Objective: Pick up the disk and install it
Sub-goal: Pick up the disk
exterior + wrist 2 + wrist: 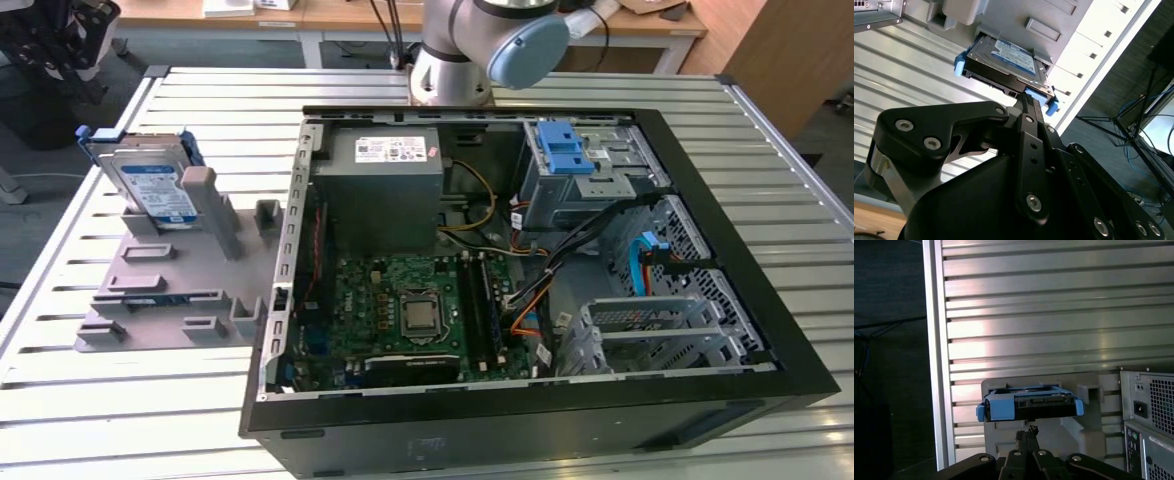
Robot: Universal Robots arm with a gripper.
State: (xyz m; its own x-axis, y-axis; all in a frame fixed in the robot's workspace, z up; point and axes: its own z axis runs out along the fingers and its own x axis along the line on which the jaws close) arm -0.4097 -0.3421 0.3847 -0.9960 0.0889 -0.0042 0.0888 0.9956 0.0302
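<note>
Silver rectangular disk (151, 182), with a white and blue label and a blue plastic frame: stands on edge in a slot at one end of the holder; not in the case.
Holder: grey moulded plastic fixture (160, 300) with several slots, lying flat on the table at the exterior view's left of the case.
Table: ribbed aluminium slat table (80, 400).
Gripper: black two-finger gripper (1026, 431); fingertips drawn together, narrow, nothing held between them.
Gripper position: in both wrist views, aimed at the disk's connector edge, with the tips well clear of it, not touching.
Case: black open tower computer case (747, 300) lying on its side on the table.
Case contents: green motherboard (414, 310); grey boxy power supply (387, 185) with a white sticker; blue plastic latch (563, 150) on the grey drive cage.
Arm: grey robot arm (461, 60) with a light-blue joint cap, standing behind the case in the exterior view.
</note>
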